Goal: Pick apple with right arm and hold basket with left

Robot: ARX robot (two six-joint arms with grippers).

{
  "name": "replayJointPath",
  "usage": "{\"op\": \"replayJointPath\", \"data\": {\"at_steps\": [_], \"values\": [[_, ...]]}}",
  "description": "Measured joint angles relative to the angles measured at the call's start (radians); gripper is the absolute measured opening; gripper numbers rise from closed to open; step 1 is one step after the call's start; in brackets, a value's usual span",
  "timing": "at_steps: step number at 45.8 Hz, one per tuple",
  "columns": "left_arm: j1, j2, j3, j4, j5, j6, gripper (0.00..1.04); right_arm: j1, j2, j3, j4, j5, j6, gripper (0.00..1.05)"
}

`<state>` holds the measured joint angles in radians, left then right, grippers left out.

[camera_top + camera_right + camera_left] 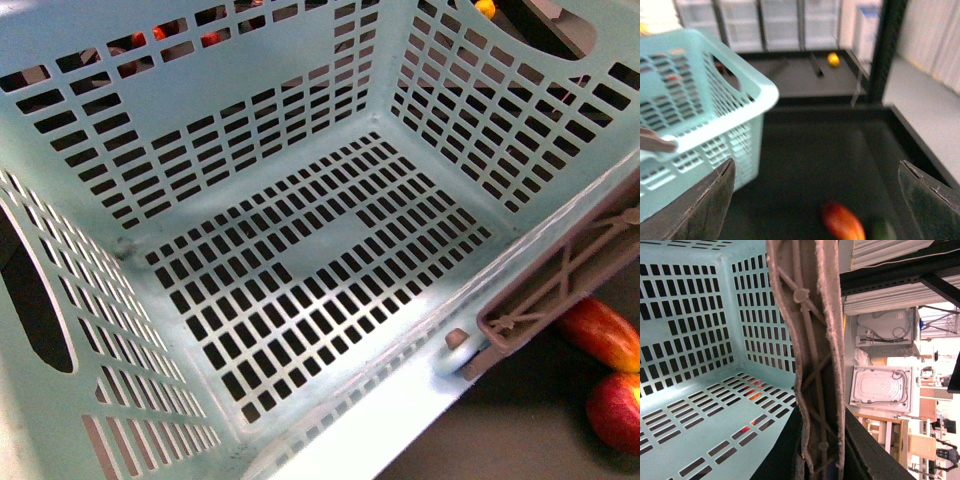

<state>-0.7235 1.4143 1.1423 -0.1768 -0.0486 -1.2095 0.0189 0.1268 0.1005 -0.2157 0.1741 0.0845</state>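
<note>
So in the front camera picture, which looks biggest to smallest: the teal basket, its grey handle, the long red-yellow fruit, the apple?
1. basket, fills most of the view.
2. handle.
3. long fruit and apple: they look alike and both are cut off by the picture's edge, so I won't rank them.

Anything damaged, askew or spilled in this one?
The lattice handle of the basket has ragged, frayed-looking edges in the left wrist view. The basket also looks tilted in the front view. Nothing appears spilled.

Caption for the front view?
Empty teal basket fills the frame; an apple and an elongated red-yellow fruit lie outside it.
</note>
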Motion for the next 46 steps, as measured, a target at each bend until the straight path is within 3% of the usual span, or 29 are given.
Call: {"op": "replayJointPath", "data": {"at_steps": [3,6,11,15,19,24,33,46], "values": [[0.000,0.000,0.000,0.000,0.003,0.000,0.10,-0.062,0.110,0.036,-0.085,-0.009,0.026,0.96],[0.000,0.001,0.000,0.000,0.010,0.000,0.10,-0.178,0.201,0.036,-0.047,-0.121,0.017,0.96],[0.000,0.002,0.000,0.000,0.013,0.000,0.10,-0.423,0.491,0.047,0.214,-0.306,-0.093,0.96],[0.000,0.002,0.000,0.000,0.011,0.001,0.10,-0.497,0.770,0.074,0.421,-0.326,-0.178,0.96],[0.002,0.002,0.000,0.000,0.003,0.000,0.10,-0.494,1.098,0.135,0.598,-0.355,-0.214,0.96],[0.002,0.002,0.000,0.000,0.005,0.004,0.10,-0.404,1.532,0.218,0.739,-0.311,-0.256,0.96],[0.000,0.002,0.000,0.000,0.012,0.002,0.10,-0.296,1.834,0.301,0.745,-0.282,-0.309,0.96],[0.001,0.002,0.000,0.000,0.008,0.003,0.10,-0.299,2.079,0.440,0.733,-0.214,-0.343,0.96]]}}
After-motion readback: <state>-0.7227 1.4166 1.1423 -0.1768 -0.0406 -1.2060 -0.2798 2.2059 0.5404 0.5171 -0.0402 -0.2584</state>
